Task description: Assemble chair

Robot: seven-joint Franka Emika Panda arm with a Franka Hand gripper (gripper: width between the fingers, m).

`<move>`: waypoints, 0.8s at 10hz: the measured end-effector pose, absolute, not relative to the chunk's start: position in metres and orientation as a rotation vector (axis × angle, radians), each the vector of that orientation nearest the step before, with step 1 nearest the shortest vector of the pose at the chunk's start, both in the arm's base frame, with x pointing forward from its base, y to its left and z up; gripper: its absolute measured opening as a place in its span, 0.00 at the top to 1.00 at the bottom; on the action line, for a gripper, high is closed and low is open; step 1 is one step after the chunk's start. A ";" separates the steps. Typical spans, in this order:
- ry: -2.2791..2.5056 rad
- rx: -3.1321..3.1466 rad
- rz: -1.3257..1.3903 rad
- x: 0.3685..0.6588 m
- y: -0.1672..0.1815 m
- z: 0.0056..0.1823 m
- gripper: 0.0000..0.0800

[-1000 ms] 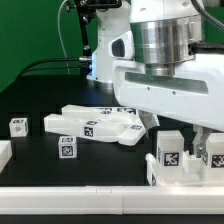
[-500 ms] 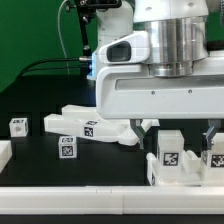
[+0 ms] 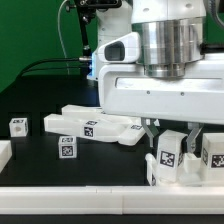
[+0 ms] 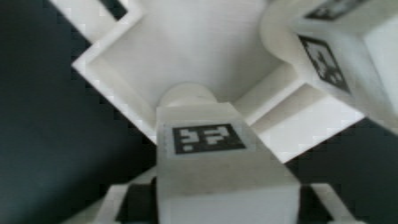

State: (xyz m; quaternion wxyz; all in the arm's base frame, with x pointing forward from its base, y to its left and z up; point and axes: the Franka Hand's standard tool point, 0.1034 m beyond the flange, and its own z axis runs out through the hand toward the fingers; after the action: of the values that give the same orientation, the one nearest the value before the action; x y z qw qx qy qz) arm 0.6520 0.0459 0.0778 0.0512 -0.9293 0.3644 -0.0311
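Note:
My gripper hangs low at the exterior view's right, its fingers on either side of an upright white tagged chair block. In the wrist view the block stands between the fingertips, and the jaws are closing on it. A second tagged block stands just to the right on the same white base piece. Flat white tagged slabs lie in the middle of the table.
Two small tagged cubes sit on the exterior view's left. A white piece shows at the left edge. The white table rim runs along the front. The wrist view shows white angled slab walls.
The gripper stayed in place, and its fingers are now closing on the left upright block. That block has turned in place; the other parts on the table have not moved.

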 end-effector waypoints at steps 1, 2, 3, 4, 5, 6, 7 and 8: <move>1.300 -2.743 -0.086 0.652 0.044 0.077 0.63; 1.474 -2.650 -0.078 0.652 0.042 0.077 0.63; 1.674 -2.519 -0.062 0.652 0.043 0.077 0.63; 1.875 -2.353 -0.055 0.652 0.042 0.077 0.63; 1.998 -2.235 -0.043 0.651 0.042 0.076 0.63; 1.997 -2.237 -0.042 0.651 0.042 0.076 0.63; 1.975 -2.257 -0.044 0.651 0.042 0.076 0.63; 1.862 -2.365 -0.044 0.650 0.043 0.077 0.63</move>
State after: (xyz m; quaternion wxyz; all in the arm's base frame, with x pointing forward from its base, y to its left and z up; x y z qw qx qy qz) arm 0.6500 0.0426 0.0772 0.0658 -0.7839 0.6172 -0.0146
